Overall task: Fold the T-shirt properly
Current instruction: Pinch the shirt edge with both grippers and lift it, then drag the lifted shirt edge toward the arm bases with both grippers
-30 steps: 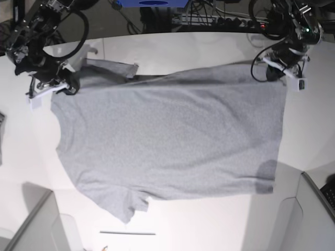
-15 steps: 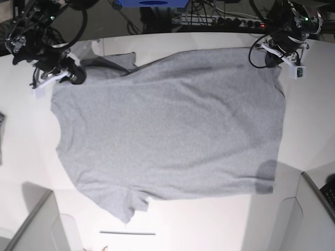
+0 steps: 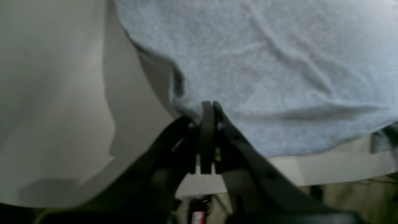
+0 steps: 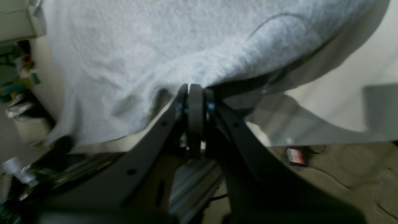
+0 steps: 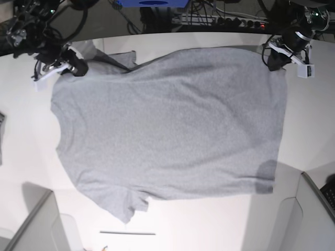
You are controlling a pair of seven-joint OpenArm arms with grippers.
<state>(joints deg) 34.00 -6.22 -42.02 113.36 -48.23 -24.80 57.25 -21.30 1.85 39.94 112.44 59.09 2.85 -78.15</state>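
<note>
**Q:** Item, far left?

**A:** My right hand, pressed together, pinching the T-shirt at its shoulder corner, I judge to keep that edge taut.

**Q:** Middle?

**A:** T-shirt, plain side up, spread flat on the table, not yet folded.

**Q:** Far right?

**A:** My left hand, likewise pinching the hem corner.

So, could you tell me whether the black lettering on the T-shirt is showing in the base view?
No, the T-shirt lies spread on the table with only plain grey fabric facing up.
</note>
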